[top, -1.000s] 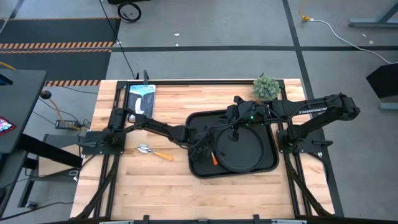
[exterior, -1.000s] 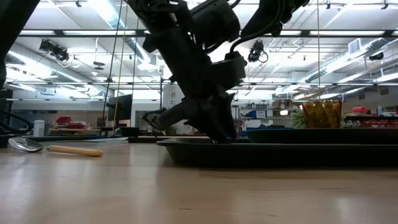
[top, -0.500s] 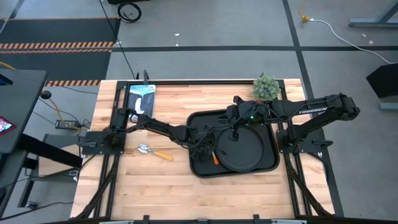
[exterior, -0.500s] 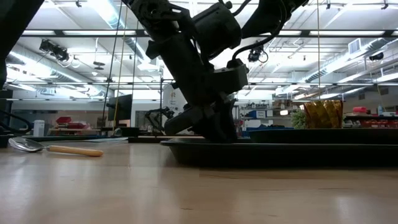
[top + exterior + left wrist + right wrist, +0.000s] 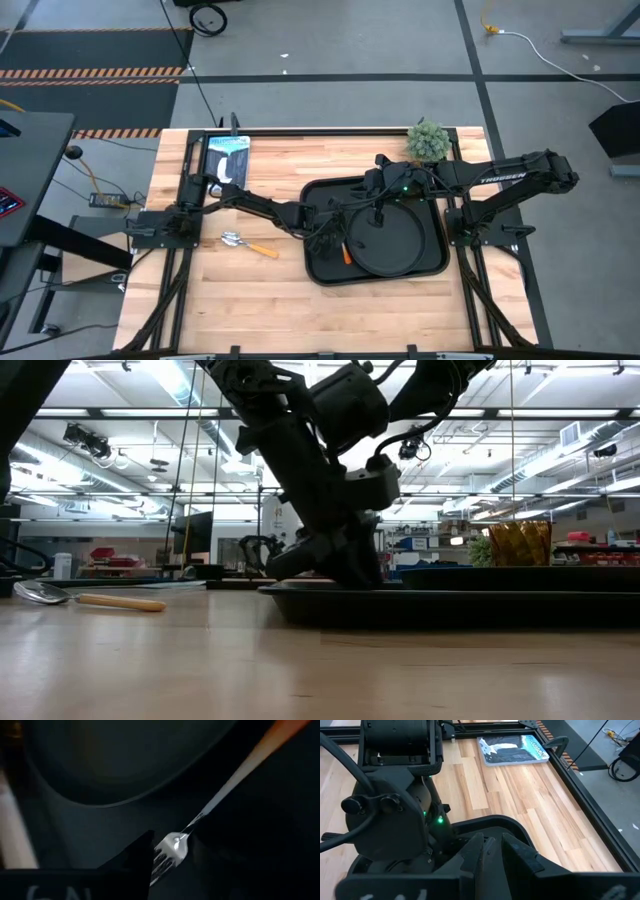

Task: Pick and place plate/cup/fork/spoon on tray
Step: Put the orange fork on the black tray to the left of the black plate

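I see the wooden table (image 5: pixel 260 290) with the tray (image 5: pixel 432 262) sitting on its right half. The plate (image 5: pixel 395 245) lies flat inside the tray, toward the tray's right side. Left arm reaches across from the table's left edge; the left gripper (image 5: pixel 325 237) is low over the tray's left part, just beside the plate's rim. In the left wrist view the fork (image 5: pixel 215 805) lies on the tray floor next to the plate, tines right at one dark fingertip (image 5: pixel 137 852); I can't tell how far the jaws are apart or whether they have hold of it. From above, the fork's orange handle (image 5: pixel 346 255) shows on the tray between plate and left gripper.

Right arm comes in from the table's right edge, the right gripper (image 5: pixel 378 205) above the tray's far rim. In the right wrist view its fingers (image 5: pixel 482 855) look nearly together with nothing between them.

The cup (image 5: pixel 518 543) stands at the right side in the low view, above the tray's edge line; I can't place it exactly. The spoon (image 5: pixel 249 243) lies on bare wood left of the tray, well apart from it. A small green plant (image 5: pixel 428 140) sits at the far right of the table, a printed booklet (image 5: pixel 227 160) at the far left.
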You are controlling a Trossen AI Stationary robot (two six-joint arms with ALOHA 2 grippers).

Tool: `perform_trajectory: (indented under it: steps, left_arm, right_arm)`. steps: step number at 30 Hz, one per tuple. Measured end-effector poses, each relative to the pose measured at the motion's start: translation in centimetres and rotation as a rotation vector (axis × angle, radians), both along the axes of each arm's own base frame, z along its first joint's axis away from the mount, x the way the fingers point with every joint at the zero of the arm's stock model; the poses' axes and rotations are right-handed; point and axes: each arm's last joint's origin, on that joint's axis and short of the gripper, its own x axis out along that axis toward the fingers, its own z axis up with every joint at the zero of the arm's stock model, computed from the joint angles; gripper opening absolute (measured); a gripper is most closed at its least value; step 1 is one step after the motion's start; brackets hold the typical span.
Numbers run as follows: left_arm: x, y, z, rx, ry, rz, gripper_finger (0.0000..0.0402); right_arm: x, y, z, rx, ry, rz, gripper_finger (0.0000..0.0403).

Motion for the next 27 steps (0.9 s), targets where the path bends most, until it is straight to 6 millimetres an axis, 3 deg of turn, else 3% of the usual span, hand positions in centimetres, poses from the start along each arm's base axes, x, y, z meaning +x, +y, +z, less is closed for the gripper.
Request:
perform_trajectory:
  steps: [27]
  left_arm:
    - [-0.1, 0.1, 1.1, 0.018, -0.017, -0.010, 0.0131]
  right_arm:
    - [0.0, 0.0, 0.0, 0.002, -0.003, -0.002, 0.0075]
